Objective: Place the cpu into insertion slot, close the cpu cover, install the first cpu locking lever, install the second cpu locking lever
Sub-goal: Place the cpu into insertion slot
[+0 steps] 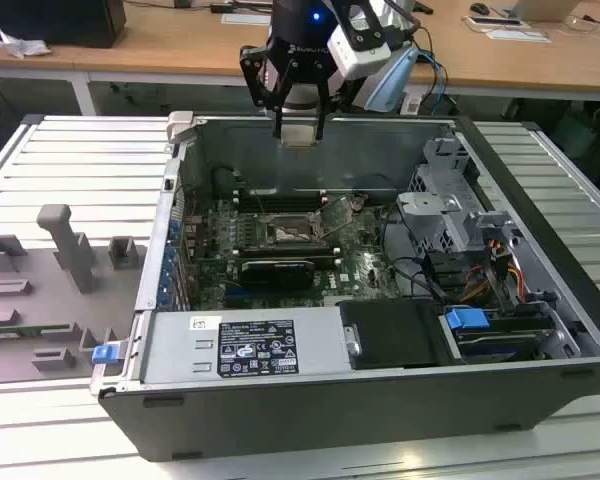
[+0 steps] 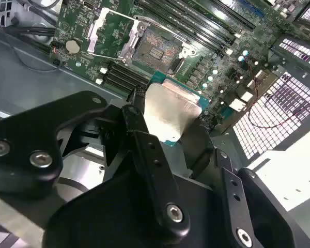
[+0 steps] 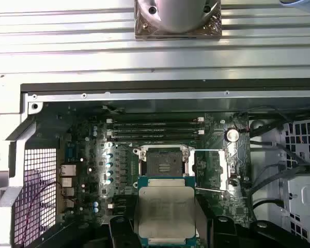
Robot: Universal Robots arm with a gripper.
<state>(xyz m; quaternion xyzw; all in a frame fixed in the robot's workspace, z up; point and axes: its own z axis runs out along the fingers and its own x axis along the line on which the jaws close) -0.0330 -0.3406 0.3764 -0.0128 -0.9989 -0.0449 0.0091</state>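
My gripper [image 1: 300,133] hangs above the inside of the open computer case, shut on the cpu [image 1: 298,136]. In both wrist views the cpu [image 3: 165,212] [image 2: 170,111] shows as a pale silver square with a green edge, clamped between the black fingers [image 3: 120,227]. The insertion slot [image 1: 294,232] [image 3: 164,163] [image 2: 158,49] lies well below on the green board, dark, bare and open. The cpu cover [image 3: 213,170] [image 2: 109,32] is swung up and back beside the slot. A thin locking lever [image 3: 212,190] stands raised off the socket.
Long black memory slots [image 3: 155,129] run beside the socket. A labelled metal power supply box [image 1: 245,345] fills the case front, and a drive cage with cables [image 1: 450,215] occupies the exterior view's right. Grey fixture blocks [image 1: 65,255] stand at the exterior view's left of the case.
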